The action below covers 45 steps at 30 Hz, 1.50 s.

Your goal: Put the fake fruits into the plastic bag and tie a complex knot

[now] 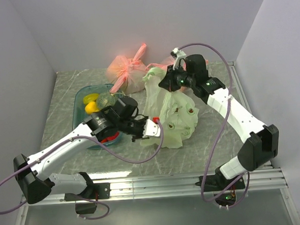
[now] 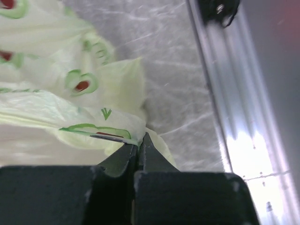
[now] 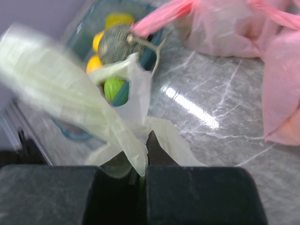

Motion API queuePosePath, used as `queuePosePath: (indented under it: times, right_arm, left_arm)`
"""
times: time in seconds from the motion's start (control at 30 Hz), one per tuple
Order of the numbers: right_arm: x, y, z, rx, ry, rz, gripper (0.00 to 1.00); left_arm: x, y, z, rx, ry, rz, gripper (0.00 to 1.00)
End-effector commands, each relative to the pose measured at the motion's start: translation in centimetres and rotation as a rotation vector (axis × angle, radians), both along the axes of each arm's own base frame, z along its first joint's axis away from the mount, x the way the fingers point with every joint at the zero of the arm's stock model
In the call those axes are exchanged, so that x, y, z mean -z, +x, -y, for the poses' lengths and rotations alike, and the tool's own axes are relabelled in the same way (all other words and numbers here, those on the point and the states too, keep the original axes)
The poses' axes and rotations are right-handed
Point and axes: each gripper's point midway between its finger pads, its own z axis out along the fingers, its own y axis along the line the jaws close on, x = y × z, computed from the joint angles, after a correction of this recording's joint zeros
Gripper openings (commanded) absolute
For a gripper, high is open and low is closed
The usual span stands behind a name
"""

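The left gripper (image 1: 152,126) is clamped on the near edge of the bag (image 1: 180,116), jaws pressed together over the film. The bag's length runs away from it toward the right gripper (image 1: 171,83), likewise closed on a handle strip (the mouth stretched between them, I judge). The fruits (image 1: 91,107) lie in a tray (image 1: 93,87) to the left gripper's left, nearer that arm; pink bags (image 1: 127,70) sit beyond.

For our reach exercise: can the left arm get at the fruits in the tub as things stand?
Probably not yet: the tub lies close under that arm, but the left gripper is shut on the bag, so it must let go first.
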Motion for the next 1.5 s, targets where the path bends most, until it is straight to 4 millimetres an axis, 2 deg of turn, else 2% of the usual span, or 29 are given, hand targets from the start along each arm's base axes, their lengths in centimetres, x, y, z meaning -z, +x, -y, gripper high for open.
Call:
queuePosePath:
  times: [0.0,0.07,0.2,0.3,0.37,0.4,0.43,0.47,0.5,0.53,0.57,0.6,0.67,0.8,0.83,0.9,0.93,0.97,1.0,1.03,1.1,1.13,1.17,1.2,1.27,1.3,1.37,1.43,1.47]
  right_arm:
    - [-9.9,4.4,5.0,0.367,0.222,0.265,0.0]
    - [-10.6,4.3,5.4,0.411,0.288,0.247,0.0]
    - [-12.2,3.9,5.4,0.404,0.404,0.225,0.0]
    - [-11.1,2.6,3.7,0.282,0.45,0.16,0.0]
    - [-9.6,1.6,2.9,0.216,0.445,0.122,0.0]
    - [-9.3,0.5,2.2,0.148,0.44,0.113,0.0]
    - [-7.9,0.0,2.0,0.123,0.425,0.087,0.0]
    - [-7.7,-0.6,1.6,0.079,0.425,0.1,0.0]
    - [-7.7,-2.3,0.9,-0.018,0.426,0.102,0.0]
    - [-6.7,-2.7,0.7,-0.054,0.394,0.128,0.0]
    - [-6.4,-3.5,0.3,-0.097,0.382,0.142,0.0]
    - [-6.2,-4.5,0.1,-0.144,0.368,0.159,0.0]
    - [-4.6,-5.1,0.1,-0.191,0.321,0.17,0.0]
    - [-3.3,-6.2,0.0,-0.259,0.273,0.157,0.0]
    - [-3.1,-6.2,0.0,-0.262,0.26,0.153,0.0]
    - [-3.2,-6.3,0.3,-0.256,0.255,0.159,0.0]
    - [-3.3,-6.3,0.3,-0.252,0.254,0.164,0.0]
    - [-3.4,-6.3,0.5,-0.246,0.253,0.165,0.0]
    - [-3.6,-6.3,0.5,-0.248,0.253,0.169,0.0]
    - [-3.5,-6.4,0.5,-0.247,0.25,0.158,0.0]
    - [-3.6,-6.5,0.5,-0.256,0.251,0.155,0.0]
    - [-3.6,-6.5,0.5,-0.257,0.251,0.152,0.0]
    - [-3.6,-6.5,0.5,-0.256,0.25,0.152,0.0]
    - [-3.6,-6.3,0.6,-0.252,0.247,0.151,0.0]
    - [-3.7,-6.2,0.6,-0.246,0.249,0.147,0.0]
    - [-3.6,-6.3,0.6,-0.248,0.251,0.142,0.0]
    - [-3.5,-6.2,0.7,-0.244,0.252,0.138,0.0]
    - [-3.5,-6.1,0.7,-0.241,0.253,0.134,0.0]
    - [-3.4,-6.0,0.7,-0.241,0.252,0.131,0.0]
  left_arm:
    - [1.9,-5.5,0.8,0.003,0.085,-0.34,0.01]
    - [3.0,-5.4,1.3,-0.041,0.103,-0.394,0.01]
    - [3.7,-2.6,2.4,-0.206,0.075,-0.365,0.02]
    - [3.8,-1.2,2.5,-0.295,0.056,-0.3,0.09]
    - [3.3,-0.5,2.2,-0.329,0.043,-0.258,0.22]
    - [1.6,-0.6,1.8,-0.329,-0.007,-0.233,0.27]
    - [0.9,-0.3,1.2,-0.343,-0.04,-0.225,0.4]
    - [-0.8,0.2,1.3,-0.347,-0.119,-0.206,0.5]
    - [-3.4,0.1,0.4,-0.363,-0.213,-0.18,0.58]
    - [-4.1,0.9,-0.5,-0.427,-0.267,-0.211,0.74]
    - [-5.6,1.4,-0.9,-0.445,-0.335,-0.209,0.78]
    - [-7.0,1.1,-1.7,-0.443,-0.385,-0.217,0.81]
    - [-8.6,2.5,-3.2,-0.519,-0.435,-0.25,0.87]
    - [-9.5,5.3,-5.8,-0.689,-0.453,-0.316,0.88]
    - [-9.6,6.8,-7.1,-0.751,-0.464,-0.307,0.87]
    - [-8.9,8.8,-8.6,-0.809,-0.436,-0.261,0.86]
    - [-8.5,10.8,-10.5,-0.867,-0.391,-0.166,0.85]
    - [-8.2,11.9,-11.3,-0.887,-0.36,-0.135,0.84]
    - [-6.5,14.2,-12.6,-0.911,-0.27,-0.09,0.83]
    - [-7.0,15.2,-13.3,-0.92,-0.234,-0.062,0.79]
    - [-4.8,18.3,-14.8,-0.925,-0.08,0.028,0.75]
    - [-5.4,19.5,-15.1,-0.925,-0.062,0.073,0.71]
    - [-5.0,20.6,-15.8,-0.951,-0.015,0.111,0.71]
    - [-4.2,22.1,-15.9,-0.937,0.038,0.138,0.64]
    - [-1.7,23.5,-16.3,-0.933,0.139,0.113,0.61]
    - [-1.6,24.3,-16.4,-0.921,0.162,0.13,0.59]
    - [0.3,25.5,-16.5,-0.896,0.221,0.116,0.56]
    - [1.9,26.6,-16.7,-0.893,0.263,0.121,0.58]
    - [3.6,27.7,-17.2,-0.902,0.31,0.123,0.58]
